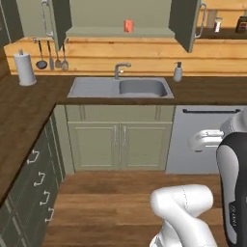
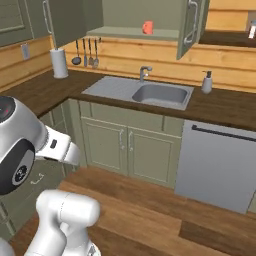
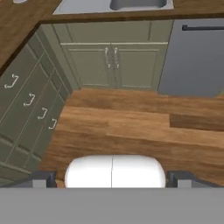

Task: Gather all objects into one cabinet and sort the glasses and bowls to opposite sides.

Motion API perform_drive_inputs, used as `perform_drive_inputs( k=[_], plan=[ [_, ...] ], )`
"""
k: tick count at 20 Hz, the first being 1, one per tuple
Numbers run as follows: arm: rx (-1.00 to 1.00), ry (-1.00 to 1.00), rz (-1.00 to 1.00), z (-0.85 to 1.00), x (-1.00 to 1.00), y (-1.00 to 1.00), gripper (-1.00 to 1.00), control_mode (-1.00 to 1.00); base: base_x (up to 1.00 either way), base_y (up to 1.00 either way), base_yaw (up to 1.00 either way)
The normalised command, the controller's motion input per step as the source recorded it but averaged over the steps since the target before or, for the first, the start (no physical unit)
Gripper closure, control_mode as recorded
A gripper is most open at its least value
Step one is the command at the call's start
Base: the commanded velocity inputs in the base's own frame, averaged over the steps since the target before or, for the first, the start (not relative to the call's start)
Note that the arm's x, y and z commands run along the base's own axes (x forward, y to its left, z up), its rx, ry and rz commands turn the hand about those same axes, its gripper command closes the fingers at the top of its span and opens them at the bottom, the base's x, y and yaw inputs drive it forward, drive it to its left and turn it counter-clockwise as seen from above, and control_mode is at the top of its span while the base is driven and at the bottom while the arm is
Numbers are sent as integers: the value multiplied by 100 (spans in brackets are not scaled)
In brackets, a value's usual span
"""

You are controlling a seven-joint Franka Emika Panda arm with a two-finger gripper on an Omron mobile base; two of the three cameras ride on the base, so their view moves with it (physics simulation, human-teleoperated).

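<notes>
The wall cabinet [image 1: 120, 21] over the sink is standing with both tall doors swung open, and a small red cup [image 1: 128, 25] is sitting upright on its pale green shelf, roughly at the middle of the opening. In the right base view the same red cup [image 2: 147, 27] is showing on the shelf between the two open doors, and the cabinet [image 2: 142, 20] is hanging above the sink [image 2: 160, 94].

Below it, the steel sink [image 1: 140, 88] is lying in the dark wooden counter [image 1: 29, 103], with a tap [image 1: 120, 69] behind the basin and a soap bottle [image 1: 178, 72] standing just to its right. A paper towel roll [image 1: 24, 68] is standing on the counter to the left, and kitchen tools [image 1: 52, 55] are hanging on the wall beside it. A grey dishwasher [image 1: 205, 140] is sitting under the counter to the right of the low green doors.

The gripper [image 3: 112, 181] is hanging well away from the cabinet, looking down at the wooden floor [image 3: 131, 127] in front of the low doors. Its two dark tips are standing far apart at the bottom corners of the hand view, with nothing between them.
</notes>
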Motion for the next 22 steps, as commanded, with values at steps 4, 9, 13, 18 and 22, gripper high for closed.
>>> perform_drive_inputs(
  k=[4,9,13,18,22],
  plan=[
    [0,0,0,0,0,0,-100,100,65,32,-30],
    [0,0,0,0,0,0,-100,100,91,51,-8],
    [0,0,0,0,0,0,-100,100,60,34,0],
    [0,0,0,0,0,0,-100,100,14,2,0],
    [0,0,0,0,0,0,-100,100,47,3,-16]
  ],
)
